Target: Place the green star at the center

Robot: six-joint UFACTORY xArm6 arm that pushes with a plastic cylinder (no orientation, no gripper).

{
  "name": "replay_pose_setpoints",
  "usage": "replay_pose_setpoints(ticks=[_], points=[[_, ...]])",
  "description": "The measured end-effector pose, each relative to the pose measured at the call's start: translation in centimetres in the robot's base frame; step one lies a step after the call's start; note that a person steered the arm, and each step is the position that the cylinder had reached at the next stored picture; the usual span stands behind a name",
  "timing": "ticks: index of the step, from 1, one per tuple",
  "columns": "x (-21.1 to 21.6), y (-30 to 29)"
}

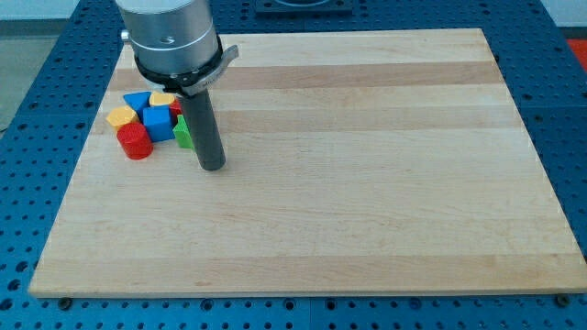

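A green block [183, 134], whose shape I cannot make out, lies at the view's left, mostly hidden behind my rod. My tip [212, 167] rests on the board just right of and below it. The green block is at the right end of a tight cluster with a blue cube [158, 122], a red cylinder [135, 141], a yellow block [120, 115], a blue block [138, 99], a second yellow block [162, 98] and a red block [175, 107].
The wooden board [367, 183] lies on a blue perforated table [27, 183]. The arm's grey housing [170, 37] hangs over the board's upper left.
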State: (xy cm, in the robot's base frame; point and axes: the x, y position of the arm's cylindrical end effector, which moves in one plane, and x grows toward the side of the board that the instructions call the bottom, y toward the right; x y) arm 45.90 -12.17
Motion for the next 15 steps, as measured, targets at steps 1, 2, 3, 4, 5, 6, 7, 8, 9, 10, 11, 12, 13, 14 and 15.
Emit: replay_pose_setpoints(ticks=[1,2,3,4,5,6,7,8,9,10,11,12,13,14,15], points=[[0.0,0.0],[0.6,0.0],[3.5,0.5],[2.3,1.5],[-4.4,5.1],[-10.1,5.9],[-15.3,5.8],[-20.0,2.7],[-22.8,-1.6],[-23.5,-6.1],[-23.5,-9.7],[-23.5,-12.6],[-23.5,-14.8],[-23.5,-16.7],[-23.4,-18.3]])
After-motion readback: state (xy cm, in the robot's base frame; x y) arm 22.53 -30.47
